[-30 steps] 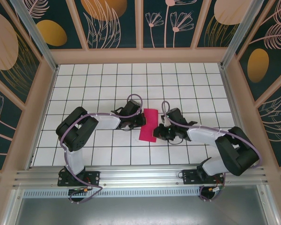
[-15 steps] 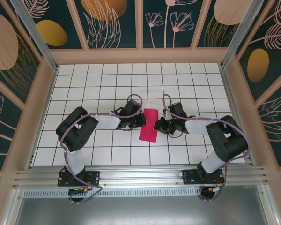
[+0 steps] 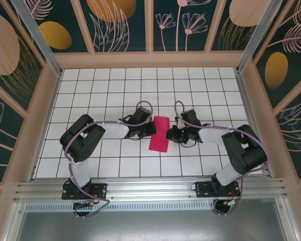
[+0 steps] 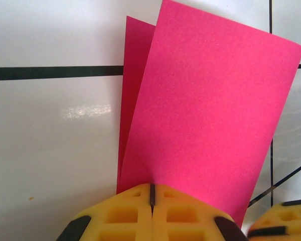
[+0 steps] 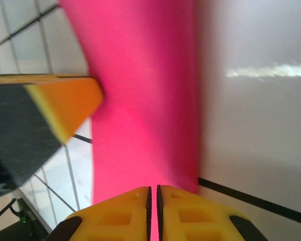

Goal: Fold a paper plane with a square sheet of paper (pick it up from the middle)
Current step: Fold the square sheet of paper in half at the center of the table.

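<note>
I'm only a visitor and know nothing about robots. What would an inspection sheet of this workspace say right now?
Surface: white table with a black grid.
Job's things: square sheet of paper, magenta-pink, folded in two with the layers slightly askew, lying mid-table between the arms; not yet dart-shaped.
Clutter: nothing seen.
Grippers: left gripper shut on one long side of the paper; right gripper partly open at the opposite side.
Cables: purple cables loop along both arms, off the paper.
Surroundings: floral wall panels in wooden frames; metal rail at the near edge.
</note>
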